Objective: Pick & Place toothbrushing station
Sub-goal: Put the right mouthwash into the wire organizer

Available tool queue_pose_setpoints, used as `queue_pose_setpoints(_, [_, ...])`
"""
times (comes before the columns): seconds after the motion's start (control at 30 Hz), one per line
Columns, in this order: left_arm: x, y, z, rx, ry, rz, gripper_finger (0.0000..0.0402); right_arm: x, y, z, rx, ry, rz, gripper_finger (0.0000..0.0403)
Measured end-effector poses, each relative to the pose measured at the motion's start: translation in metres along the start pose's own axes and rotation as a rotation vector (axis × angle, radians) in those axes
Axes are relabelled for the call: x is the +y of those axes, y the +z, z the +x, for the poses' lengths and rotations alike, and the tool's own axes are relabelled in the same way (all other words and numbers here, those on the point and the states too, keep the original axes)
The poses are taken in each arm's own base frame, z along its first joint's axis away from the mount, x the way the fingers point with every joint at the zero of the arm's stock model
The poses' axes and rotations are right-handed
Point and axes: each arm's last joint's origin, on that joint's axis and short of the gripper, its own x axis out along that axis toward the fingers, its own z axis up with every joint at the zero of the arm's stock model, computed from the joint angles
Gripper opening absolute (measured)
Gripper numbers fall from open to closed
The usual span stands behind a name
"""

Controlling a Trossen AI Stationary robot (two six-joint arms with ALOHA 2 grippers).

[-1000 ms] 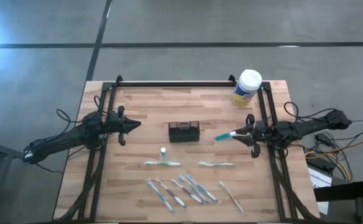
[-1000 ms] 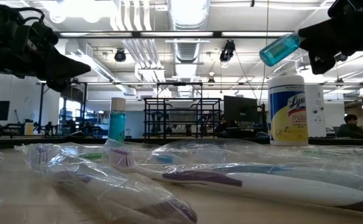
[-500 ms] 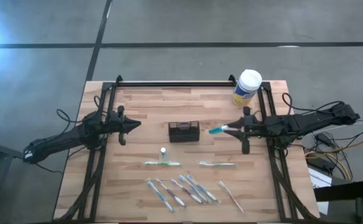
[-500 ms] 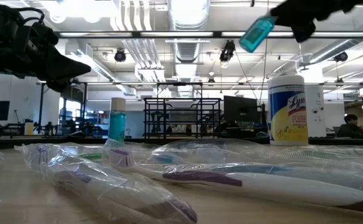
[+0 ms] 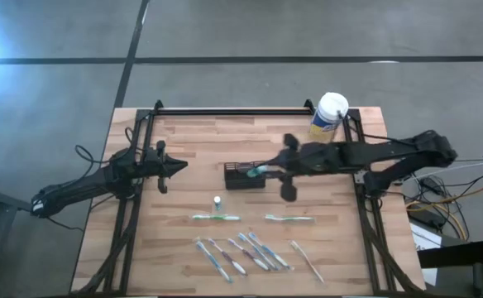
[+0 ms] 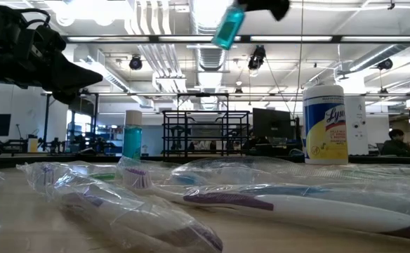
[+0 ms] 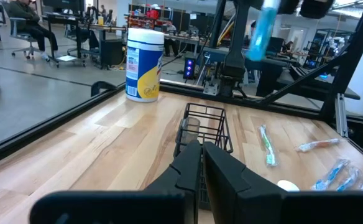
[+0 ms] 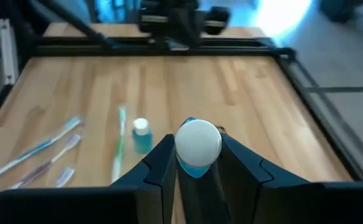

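We see a table of pale wood strips, smooth with a soft sheen. The basket is thin black wire mesh, matt. The tube looks like translucent teal plastic, and its cap is smooth, white and faintly glossy. The toothbrushes have glossy white and purple plastic handles under crinkled clear film. The canister is white plastic with a shiny yellow printed label. The left gripper has dark matt fingers, as does the right gripper. The table's frame rails look like black matt metal.

yellow-labelled canister on table
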Motion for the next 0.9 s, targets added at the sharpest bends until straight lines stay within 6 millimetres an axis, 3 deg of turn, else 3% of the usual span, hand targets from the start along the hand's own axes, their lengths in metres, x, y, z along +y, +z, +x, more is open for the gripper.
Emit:
queue_pose_setpoints(0.13, [0.000,0.000,0.000,0.000,0.000,0.000,0.0026,-0.005,0.005,0.030,0.070,0.008,-0.024,0.0090])
queue_pose_setpoints(0.4, [0.000,0.000,0.000,0.001,0.000,0.000,0.0026,-0.025,-0.005,0.076,0.223,0.049,-0.018,0.0090])
queue_pose_setpoints(0.6, [0.000,-0.001,0.001,0.010,0.001,-0.002,0.0026,-0.033,-0.007,0.087,0.244,0.051,-0.014,0.0090])
queue_pose_setpoints(0.9, [0.000,-0.001,0.001,0.015,0.002,-0.003,0.0026,-0.035,-0.009,0.089,0.255,0.033,0.043,0.0090])
